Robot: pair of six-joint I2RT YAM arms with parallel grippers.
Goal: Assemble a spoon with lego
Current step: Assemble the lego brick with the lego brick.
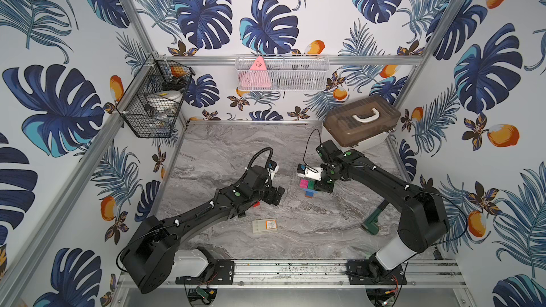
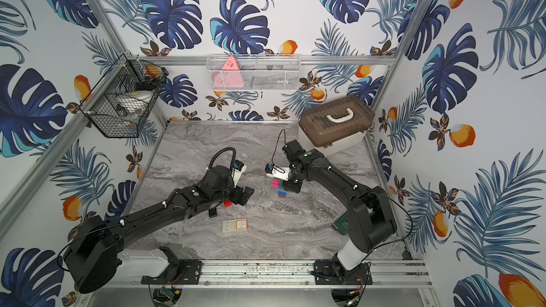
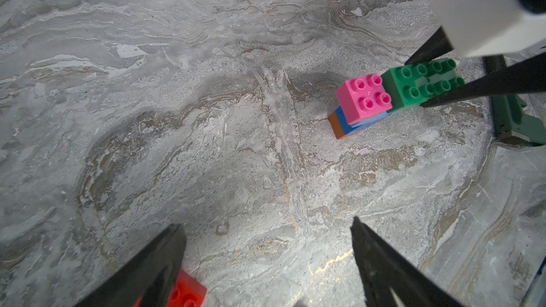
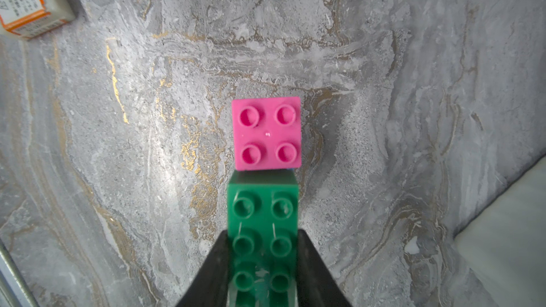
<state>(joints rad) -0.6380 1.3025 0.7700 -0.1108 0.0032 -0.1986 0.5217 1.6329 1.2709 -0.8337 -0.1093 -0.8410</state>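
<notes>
On the grey marble table point(image 1: 236, 149) the right gripper point(image 4: 262, 236) has its jaws closed on the sides of the green brick point(image 4: 263, 211), which sits on top of the unfinished spoon point(image 1: 308, 188) near the middle of the table, while the left gripper point(image 3: 266, 225) hangs over bare marble with its jaws wide apart and holds nothing. The pink brick point(image 4: 267, 132) touches the end of the green one, and both rest on a narrow blue and orange stem point(image 3: 347, 126). A loose red brick point(image 3: 189, 290) lies just beside one left finger, and a black brick point(image 2: 212, 212) lies near it.
</notes>
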